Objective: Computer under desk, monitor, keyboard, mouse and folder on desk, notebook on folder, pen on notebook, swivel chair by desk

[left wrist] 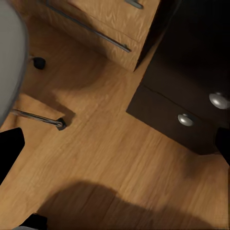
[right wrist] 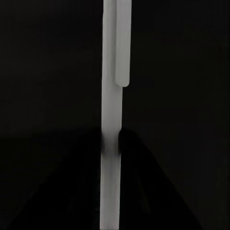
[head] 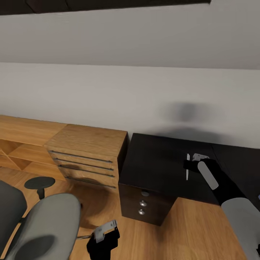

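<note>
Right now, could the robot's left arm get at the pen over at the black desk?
Probably not. The left gripper hangs low by the swivel chair, while the pen is over at the desk in the right gripper.

- Head view looks down from above at the glossy black desk [head: 159, 169]
- Left wrist view faces the wood floor [left wrist: 110, 158] and desk drawers
- Right wrist view sits close on the thin white pen [right wrist: 111, 143]

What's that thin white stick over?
The pen is over the desk, at the right gripper. Whether it rests on the glossy black top or is held just above cannot be told. No folder or notebook shows beneath it.
</note>
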Motion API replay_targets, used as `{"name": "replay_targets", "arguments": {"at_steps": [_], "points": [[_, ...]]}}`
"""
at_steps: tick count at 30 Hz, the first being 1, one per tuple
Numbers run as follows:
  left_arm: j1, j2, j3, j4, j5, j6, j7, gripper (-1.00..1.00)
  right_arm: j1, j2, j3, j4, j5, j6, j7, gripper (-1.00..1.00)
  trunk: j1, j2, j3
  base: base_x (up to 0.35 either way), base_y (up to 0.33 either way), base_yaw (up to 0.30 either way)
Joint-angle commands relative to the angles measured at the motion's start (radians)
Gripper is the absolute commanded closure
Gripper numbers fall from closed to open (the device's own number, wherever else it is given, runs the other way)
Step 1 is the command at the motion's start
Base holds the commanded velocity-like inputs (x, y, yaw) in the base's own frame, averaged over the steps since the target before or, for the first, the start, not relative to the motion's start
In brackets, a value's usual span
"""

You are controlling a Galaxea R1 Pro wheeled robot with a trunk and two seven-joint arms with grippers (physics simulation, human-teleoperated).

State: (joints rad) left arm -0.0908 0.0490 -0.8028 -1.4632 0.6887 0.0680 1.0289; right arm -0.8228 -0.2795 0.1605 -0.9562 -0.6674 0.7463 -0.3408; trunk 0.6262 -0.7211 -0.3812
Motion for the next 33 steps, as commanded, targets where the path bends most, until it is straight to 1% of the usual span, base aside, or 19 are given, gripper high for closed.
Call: {"name": "replay_targets", "arguments": {"at_steps": [1, 4, 8, 12, 17, 19, 20, 22, 25, 29, 33], "points": [[-0.001, 0.001, -0.005, -0.002, 0.001, 0.007, 0.006, -1.0, -0.001, -0.001, 0.004, -0.001, -0.012, 0.001, -0.009, 1.0, 0.0, -0.001, 0.0, 0.0, 0.0, -0.241], [-0.001, 0.001, -0.009, -0.002, 0.0, 0.006, 0.006, -1.0, -0.001, -0.005, 0.004, -0.001, -0.012, 0.001, -0.009, 1.0, 0.0, -0.001, 0.003, 0.0, 0.0, -0.241], [-0.001, 0.001, -0.01, -0.002, 0.0, 0.007, 0.006, -1.0, -0.001, -0.021, 0.003, 0.0, -0.012, 0.001, -0.009, 1.0, 0.0, -0.001, 0.007, -0.013, 0.0, -0.242], [-0.001, 0.002, -0.01, -0.002, 0.001, 0.007, 0.006, -1.0, -0.001, -0.027, -0.015, 0.001, -0.012, 0.001, -0.009, 1.0, 0.0, -0.001, 0.011, -0.211, 0.0, -0.243], [-0.001, 0.002, -0.01, -0.002, 0.001, 0.007, 0.006, -1.0, 0.0, -0.031, -0.023, 0.007, -0.012, 0.001, -0.009, 1.0, 0.0, -0.001, 0.017, -0.139, 0.0, -0.246], [-0.001, 0.002, -0.01, -0.002, 0.002, 0.007, 0.006, -1.0, 0.0, -0.043, -0.03, 0.008, -0.012, 0.002, -0.009, 1.0, 0.0, -0.001, 0.019, -0.024, 0.0, -0.249], [-0.001, 0.002, -0.01, -0.002, 0.003, 0.007, 0.006, -1.0, 0.001, -0.055, -0.046, 0.008, -0.011, 0.003, -0.009, 1.0, 0.0, -0.001, 0.019, -0.005, 0.0, -0.252], [-0.001, 0.002, -0.01, -0.002, 0.003, 0.007, 0.006, -1.0, 0.001, -0.059, -0.05, 0.01, -0.011, 0.002, -0.009, 1.0, 0.0, -0.001, 0.021, -0.003, 0.0, -0.254], [-0.001, 0.002, -0.01, -0.002, 0.003, 0.008, 0.006, -1.0, 0.001, -0.074, -0.054, 0.019, -0.011, 0.0, -0.009, 1.0, 0.0, -0.001, 0.024, -0.001, 0.0, -0.256], [-0.001, 0.001, -0.01, -0.002, 0.003, 0.009, 0.006, -1.0, 0.001, -0.08, -0.056, 0.023, -0.011, -0.002, -0.009, 1.0, 0.0, -0.001, 0.027, 0.0, 0.0, -0.262], [-0.001, 0.002, -0.01, -0.002, 0.003, 0.009, 0.006, -1.0, 0.001, -0.08, -0.062, 0.05, -0.01, -0.004, -0.008, 1.0, 0.0, -0.001, 0.03, 0.0, 0.0, -0.27]]}}
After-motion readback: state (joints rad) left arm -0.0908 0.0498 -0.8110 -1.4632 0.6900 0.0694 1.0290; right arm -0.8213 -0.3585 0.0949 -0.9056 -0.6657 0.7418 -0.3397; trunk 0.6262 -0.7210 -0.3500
